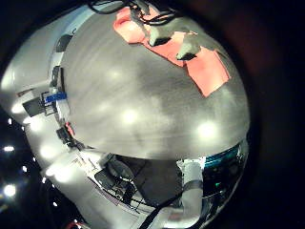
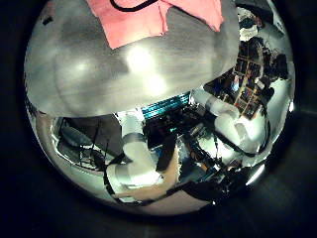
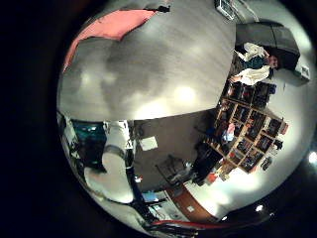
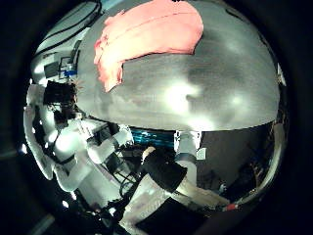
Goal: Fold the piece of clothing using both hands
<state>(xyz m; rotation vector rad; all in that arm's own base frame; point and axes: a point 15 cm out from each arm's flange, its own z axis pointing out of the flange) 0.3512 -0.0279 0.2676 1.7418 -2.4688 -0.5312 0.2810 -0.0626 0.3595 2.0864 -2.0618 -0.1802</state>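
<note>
While no writing can be read anywhere, the pink piece of clothing [image 4: 147, 41] lies rumpled on the grey bench [image 4: 186, 93], close to the bench's far edge in each palm view, with a wide bare stretch of bench between it and the near edge. A hand, left or right unclear, rests on the cloth; whether its fingers grasp it cannot be told, and neither hand's finger state shows
</note>
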